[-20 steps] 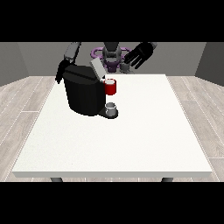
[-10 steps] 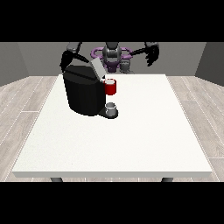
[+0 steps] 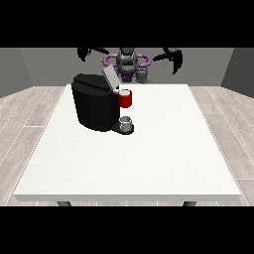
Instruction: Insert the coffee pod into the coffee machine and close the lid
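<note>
The black coffee machine (image 3: 98, 106) stands on the white table (image 3: 149, 158), left of the middle. Its grey lid (image 3: 109, 78) is tilted up at the top. A red thing at the machine (image 3: 125, 98) sits at its front, and a grey thing (image 3: 127, 122) rests on the base below. The hand at the view's left (image 3: 84, 52) hangs high behind the machine, apart from it, fingers relaxed and holding nothing. The hand at the view's right (image 3: 174, 58) is raised beyond the table's far edge, fingers pointing down, empty.
The robot's torso (image 3: 128, 63) stands behind the table's far edge. Wide bare tabletop lies in front of and to the right of the machine. Grey wood floor surrounds the table.
The hand at the view's left has lifted off the machine's top, up and back. The hand at the view's right has swung outward. The lid still stands tilted up.
</note>
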Available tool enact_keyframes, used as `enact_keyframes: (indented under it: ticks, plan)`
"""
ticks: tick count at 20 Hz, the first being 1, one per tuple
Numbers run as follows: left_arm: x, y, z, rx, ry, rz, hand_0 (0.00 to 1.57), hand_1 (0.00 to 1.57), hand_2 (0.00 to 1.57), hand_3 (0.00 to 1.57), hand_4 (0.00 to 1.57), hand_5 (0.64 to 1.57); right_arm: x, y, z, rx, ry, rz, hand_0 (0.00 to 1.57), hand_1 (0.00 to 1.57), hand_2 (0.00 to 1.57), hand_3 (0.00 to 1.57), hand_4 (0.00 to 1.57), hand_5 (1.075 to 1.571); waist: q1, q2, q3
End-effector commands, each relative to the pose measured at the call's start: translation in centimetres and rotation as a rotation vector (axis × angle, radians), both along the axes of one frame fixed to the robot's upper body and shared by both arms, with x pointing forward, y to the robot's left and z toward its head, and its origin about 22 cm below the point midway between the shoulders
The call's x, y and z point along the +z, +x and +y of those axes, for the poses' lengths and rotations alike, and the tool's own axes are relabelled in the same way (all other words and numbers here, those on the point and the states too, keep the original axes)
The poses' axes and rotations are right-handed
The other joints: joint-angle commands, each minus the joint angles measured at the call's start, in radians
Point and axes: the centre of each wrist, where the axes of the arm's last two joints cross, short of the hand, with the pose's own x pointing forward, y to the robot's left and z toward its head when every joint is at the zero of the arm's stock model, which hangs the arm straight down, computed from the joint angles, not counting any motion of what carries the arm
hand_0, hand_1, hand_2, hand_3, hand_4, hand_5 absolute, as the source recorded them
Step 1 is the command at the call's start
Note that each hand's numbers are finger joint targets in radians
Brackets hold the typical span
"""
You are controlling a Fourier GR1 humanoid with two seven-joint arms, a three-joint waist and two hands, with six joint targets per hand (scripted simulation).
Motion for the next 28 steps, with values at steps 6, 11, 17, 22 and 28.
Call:
enact_keyframes:
  ticks: [6,11,17,22,28]
  plan:
    - [2.3,-0.9,0.1,-0.022,-0.047,-0.054,0.00,0.00,0.00,0.00,0.40,1.571,3.9,2.7,-2.6,-0.041,0.006,-0.030,0.00,0.00,0.00,0.00,0.00,1.571,0.062,0.072,0.0003]
    - [3.4,-0.9,-0.7,0.032,-0.034,-0.116,0.00,0.00,0.00,0.00,0.38,1.571,6.7,5.3,-0.8,-0.003,0.109,-0.027,0.00,0.00,0.00,0.00,0.00,1.571,0.039,0.134,0.0000]
    - [6.5,-1.0,-0.3,0.012,-0.028,-0.189,0.00,0.00,0.00,0.00,0.32,1.571,4.7,5.5,-2.8,-0.035,0.168,-0.025,0.00,0.00,0.00,0.00,0.18,1.571,0.078,0.214,0.0004]
    - [7.7,-2.7,0.1,0.010,-0.045,-0.199,0.00,0.00,0.00,0.00,0.37,1.571,2.8,5.1,-3.0,-0.010,0.123,0.033,0.00,0.00,0.00,0.00,0.00,1.571,0.092,0.206,0.0005]
    - [8.0,-3.8,-0.3,0.031,-0.045,-0.247,0.00,0.00,0.00,0.00,0.38,1.571,7.5,8.7,1.1,0.065,0.119,-0.050,0.00,0.00,0.00,0.00,0.00,1.571,0.070,0.293,0.0002]
